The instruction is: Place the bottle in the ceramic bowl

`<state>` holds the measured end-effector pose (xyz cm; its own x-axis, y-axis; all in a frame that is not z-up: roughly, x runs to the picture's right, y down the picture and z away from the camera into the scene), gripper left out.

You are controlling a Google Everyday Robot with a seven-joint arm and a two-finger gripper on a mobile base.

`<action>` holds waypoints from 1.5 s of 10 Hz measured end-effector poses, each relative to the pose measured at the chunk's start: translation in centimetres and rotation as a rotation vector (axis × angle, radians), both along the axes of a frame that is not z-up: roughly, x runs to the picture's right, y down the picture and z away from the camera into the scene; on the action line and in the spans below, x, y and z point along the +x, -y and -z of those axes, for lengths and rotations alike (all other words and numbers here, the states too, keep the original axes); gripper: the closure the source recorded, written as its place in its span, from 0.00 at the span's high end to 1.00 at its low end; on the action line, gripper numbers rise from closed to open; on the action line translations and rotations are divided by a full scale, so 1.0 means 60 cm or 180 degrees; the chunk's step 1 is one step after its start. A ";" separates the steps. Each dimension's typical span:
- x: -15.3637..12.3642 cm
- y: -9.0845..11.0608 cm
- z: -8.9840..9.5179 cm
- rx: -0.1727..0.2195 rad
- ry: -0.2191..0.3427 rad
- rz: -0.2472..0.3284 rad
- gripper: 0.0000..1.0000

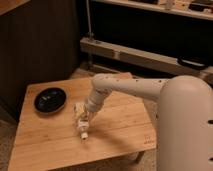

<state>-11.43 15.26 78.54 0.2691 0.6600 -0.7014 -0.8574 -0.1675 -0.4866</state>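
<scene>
**Gripper holds the bottle just right of the bowl**

Camera view: The white arm [127,86] reaches in from the robot's bulky white body [186,125] at the right edge and bends down toward the wooden tabletop [122,125]. At its end, the gripper [81,118] sits low over the middle of the tabletop, clamped on the bottle [83,128]. The bottle's upper part is caught in the gripper, and its lower part sticks out below and toward the camera. It is tilted, with the narrow white cap at the lowest end, close to the wood. Whether the cap touches the surface cannot be told. A soft shadow lies on the tabletop just right of the gripper and bottle.

The ceramic bowl [50,100] stands to the left of the gripper and slightly farther from the camera. It is near the gripper but does not touch it, with a strip of bare wood between its rim and the bottle. The bowl is black, glossy and upright, and nothing shows inside it.

Beyond the gripper, past the far edge of the tabletop, a pale horizontal metal rail [140,54] runs across a dark background. A dark cabinet front [40,45] stands behind the bowl's side of the tabletop.
</scene>
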 end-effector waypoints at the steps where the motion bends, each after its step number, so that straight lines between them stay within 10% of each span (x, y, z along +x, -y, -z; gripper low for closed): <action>1: -0.007 0.001 0.013 0.0019 -0.0013 -0.0022 0.00; 6: -0.022 0.068 0.038 0.0179 0.0102 -0.0204 0.00; 15: -0.201 0.276 -0.097 0.0286 0.0736 -0.0241 0.00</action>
